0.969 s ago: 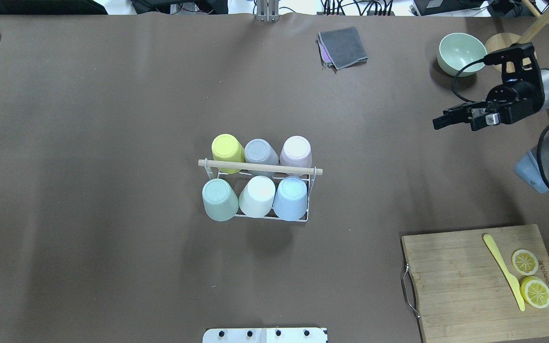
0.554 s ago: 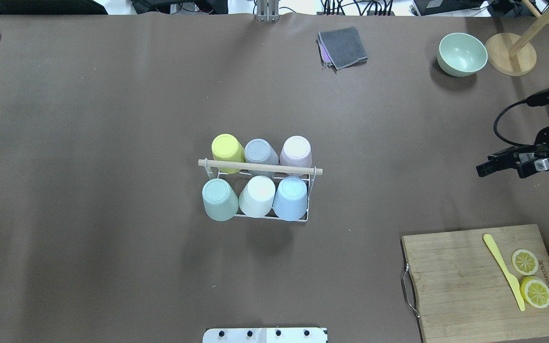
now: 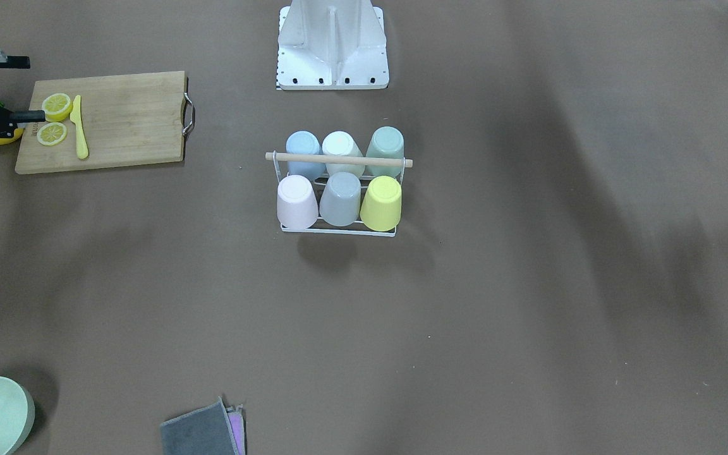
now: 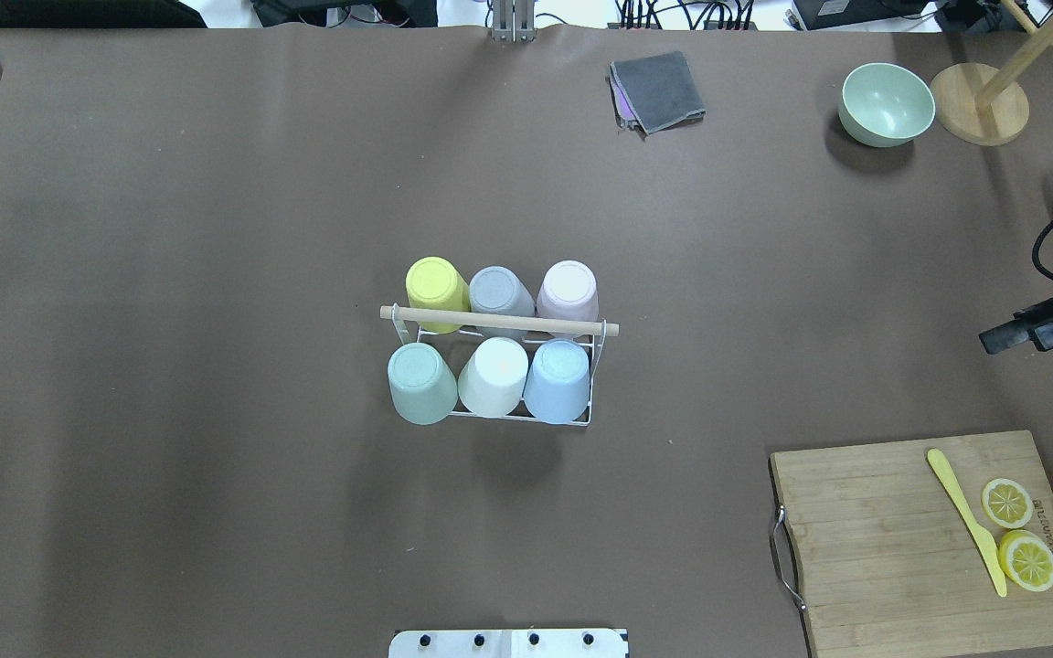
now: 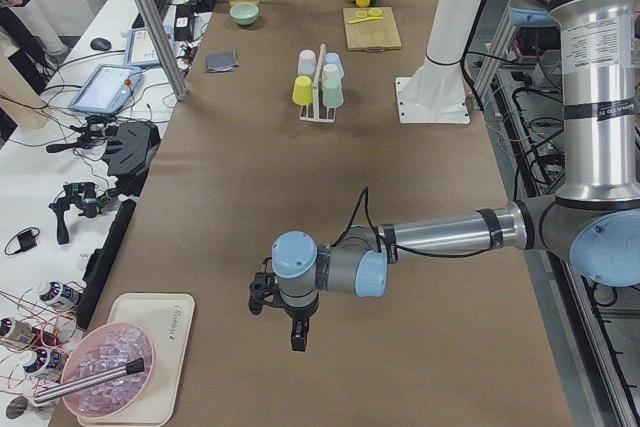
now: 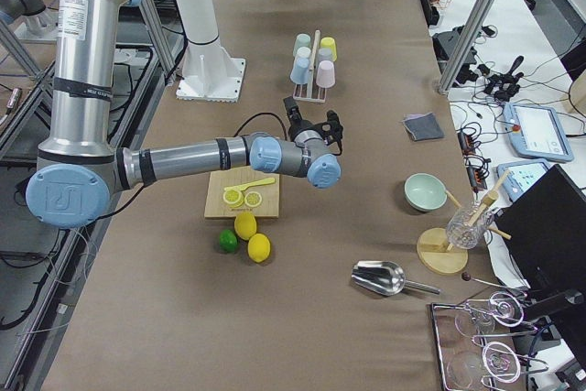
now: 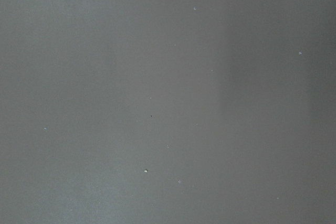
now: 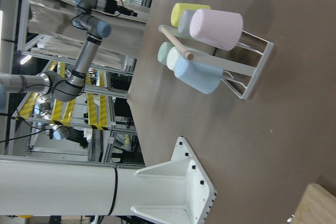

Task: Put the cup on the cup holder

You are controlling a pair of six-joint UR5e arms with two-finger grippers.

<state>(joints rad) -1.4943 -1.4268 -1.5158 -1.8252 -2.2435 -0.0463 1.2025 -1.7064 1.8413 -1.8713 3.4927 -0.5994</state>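
Brown tabletop [image 4: 216,274] is carrying the cup holder [image 4: 499,322] at its middle, six upturned cups [image 4: 493,375] sitting on it (likely light, stiff, slick: pinch a tapered wall). Neither right gripper [image 4: 997,340] nor left gripper [image 5: 297,332] is showing its jaw spread.

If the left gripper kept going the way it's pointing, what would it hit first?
The bare table right below it: the left gripper points straight down, and its wrist view shows only tabletop. How high it hangs is unclear.

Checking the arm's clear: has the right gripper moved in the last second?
Yes. The right gripper drew away from the cup rack, toward the cutting board.
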